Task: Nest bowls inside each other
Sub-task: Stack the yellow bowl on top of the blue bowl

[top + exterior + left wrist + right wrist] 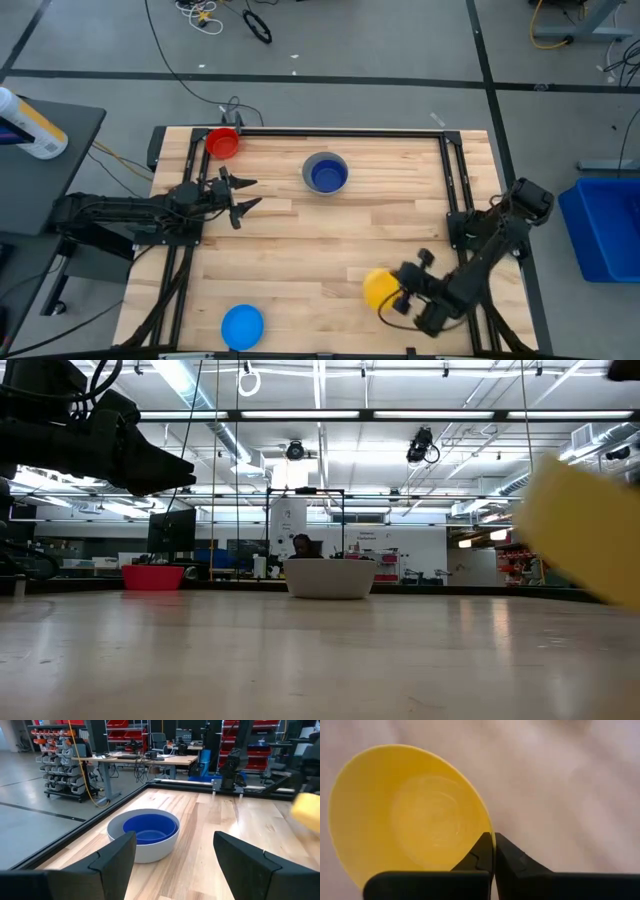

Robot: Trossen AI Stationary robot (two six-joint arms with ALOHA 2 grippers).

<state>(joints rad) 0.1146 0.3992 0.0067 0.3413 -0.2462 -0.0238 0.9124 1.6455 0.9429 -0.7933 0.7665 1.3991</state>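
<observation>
While the left claw (247, 195) waits with fingers apart, the right claw (493, 851) pinches the yellow bowl's (410, 815) rim.

Grey floor (380, 40) crossed by dark lines filled the top of the frame, cables (225, 15) tangled at upper centre. Long ceiling lights (300, 415) ran overhead; red shelving (125, 730) stood behind desks (135, 760).

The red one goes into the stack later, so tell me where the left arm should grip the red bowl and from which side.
Grip the red bowl by its thin rim, one finger inside and one outside. It sits upright and open at the table's far left corner, close to the frame rails, so probably come from above on its open table side, where the open left gripper waits.
</observation>
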